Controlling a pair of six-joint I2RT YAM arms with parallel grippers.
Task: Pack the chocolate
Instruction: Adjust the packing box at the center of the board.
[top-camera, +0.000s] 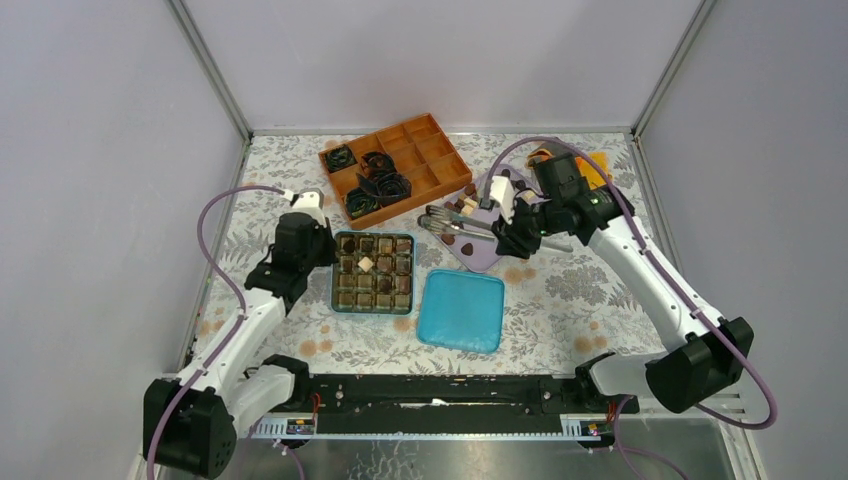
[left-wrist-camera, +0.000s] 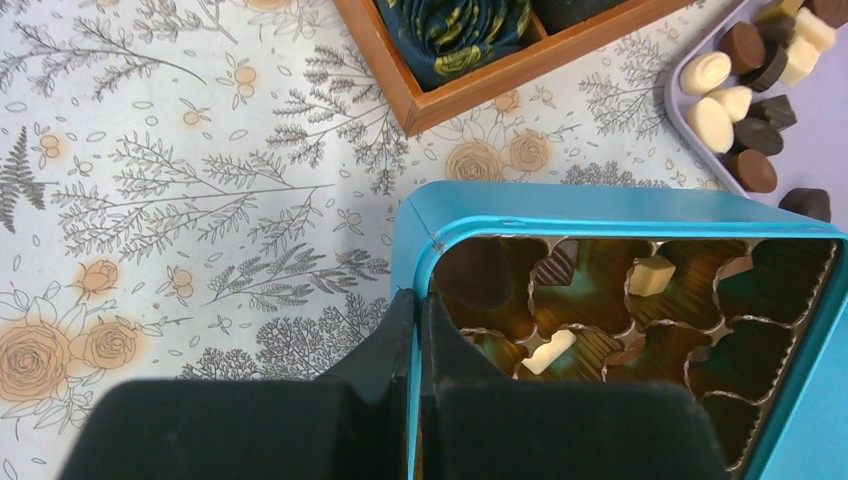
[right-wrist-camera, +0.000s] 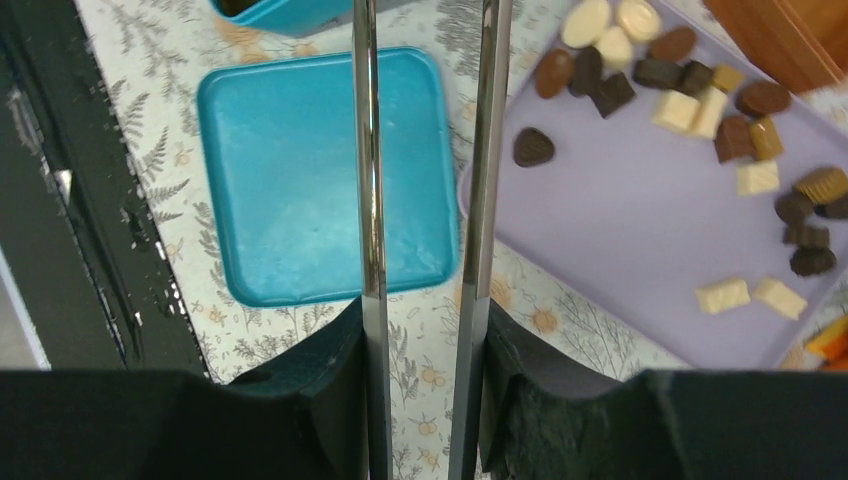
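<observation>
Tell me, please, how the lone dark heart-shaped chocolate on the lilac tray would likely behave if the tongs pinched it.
The heart-shaped chocolate is small, so probably light and easy to lift. Its rounded, glossy surface against the smooth metal tongs may let it slip out. Lying flat on the smooth lilac tray, it would likely slide, not roll, if nudged.

Lies scattered as dark, brown and cream chocolate (right-wrist-camera: 533, 147) across lilac tray (right-wrist-camera: 620, 230) at two o'clock, few pieces in teal tin (left-wrist-camera: 600, 203) at nine.
</observation>
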